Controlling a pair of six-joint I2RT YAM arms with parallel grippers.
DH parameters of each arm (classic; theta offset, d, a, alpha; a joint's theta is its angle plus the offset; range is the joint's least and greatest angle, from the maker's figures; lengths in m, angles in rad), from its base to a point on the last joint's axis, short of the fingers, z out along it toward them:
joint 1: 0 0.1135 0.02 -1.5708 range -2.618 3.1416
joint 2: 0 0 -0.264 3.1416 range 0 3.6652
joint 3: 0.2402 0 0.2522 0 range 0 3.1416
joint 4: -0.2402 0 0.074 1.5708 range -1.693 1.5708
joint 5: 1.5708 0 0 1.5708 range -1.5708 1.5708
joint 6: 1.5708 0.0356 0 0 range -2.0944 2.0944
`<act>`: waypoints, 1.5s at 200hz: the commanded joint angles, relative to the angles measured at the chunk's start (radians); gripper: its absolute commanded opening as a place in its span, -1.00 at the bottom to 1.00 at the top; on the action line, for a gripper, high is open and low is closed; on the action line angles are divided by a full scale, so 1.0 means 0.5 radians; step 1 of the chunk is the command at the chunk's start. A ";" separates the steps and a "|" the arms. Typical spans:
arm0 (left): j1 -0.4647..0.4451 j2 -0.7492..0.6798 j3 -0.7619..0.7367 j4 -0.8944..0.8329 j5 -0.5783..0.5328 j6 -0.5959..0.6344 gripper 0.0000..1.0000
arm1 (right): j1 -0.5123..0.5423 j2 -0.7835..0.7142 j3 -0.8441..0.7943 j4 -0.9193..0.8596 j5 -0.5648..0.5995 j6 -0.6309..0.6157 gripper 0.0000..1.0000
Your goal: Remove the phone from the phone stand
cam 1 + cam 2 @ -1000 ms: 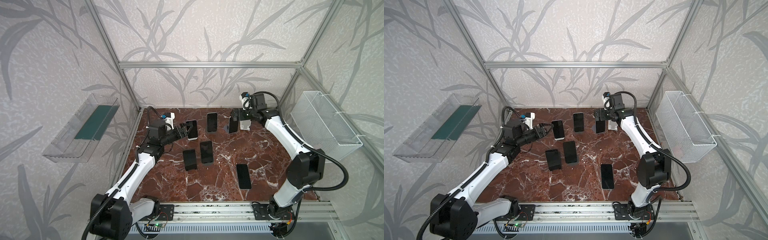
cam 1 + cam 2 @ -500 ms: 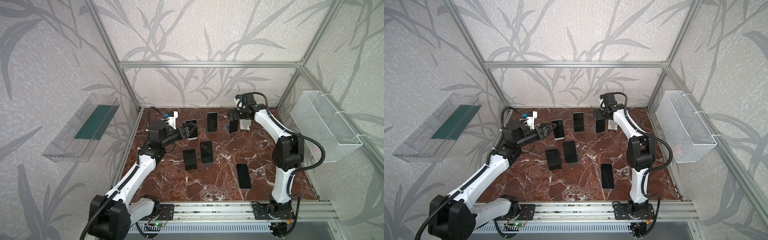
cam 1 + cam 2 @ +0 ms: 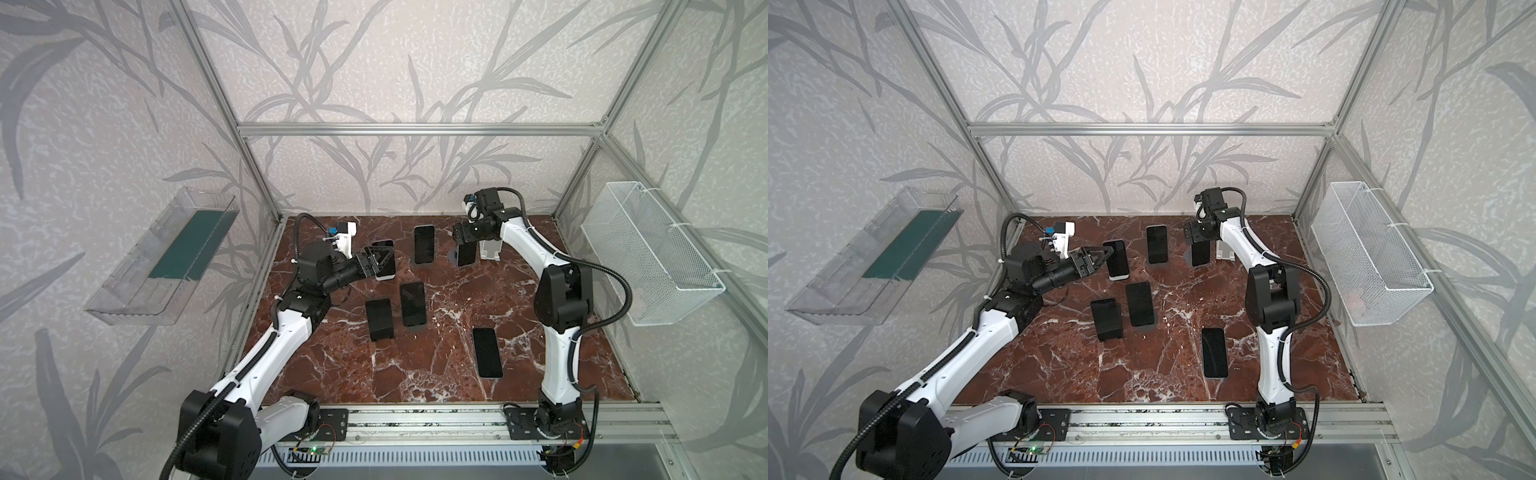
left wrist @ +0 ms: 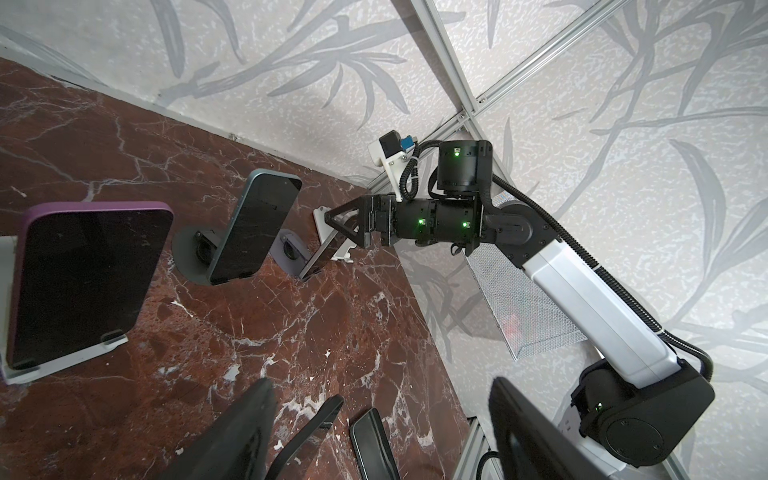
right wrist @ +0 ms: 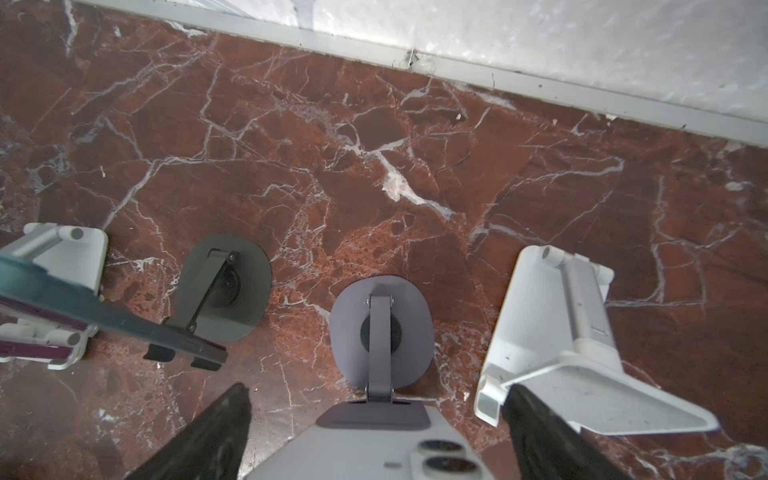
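— Your pincers?
— My left pincer (image 4: 380,386) is apart, holding nothing. Farther back, my right pincer (image 5: 376,392) stands apart, one finger each side of the phone (image 5: 374,449): pale grey back, two camera lenses, leaning on the round grey phone stand (image 5: 380,332).
— Room?
— A white stand (image 5: 582,332) just beside; bare marbled desk (image 5: 374,166) beyond, then the back wall (image 5: 540,41).

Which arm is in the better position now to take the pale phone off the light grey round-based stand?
Right. The right fingers straddle the pale phone on the light grey round-based stand. The left fingers are far off to the left, beside the purple-edged phone.
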 commanded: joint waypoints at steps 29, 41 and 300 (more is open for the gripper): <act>-0.005 -0.007 -0.007 0.044 0.012 0.002 0.63 | 0.027 0.026 0.021 -0.042 0.008 -0.081 0.57; -0.004 -0.004 -0.007 0.043 0.009 0.003 0.63 | 0.031 0.019 0.010 -0.048 0.013 -0.095 0.48; -0.002 -0.158 0.075 -0.421 -0.429 0.226 0.63 | 0.390 -1.167 -0.855 -0.133 0.384 0.174 0.28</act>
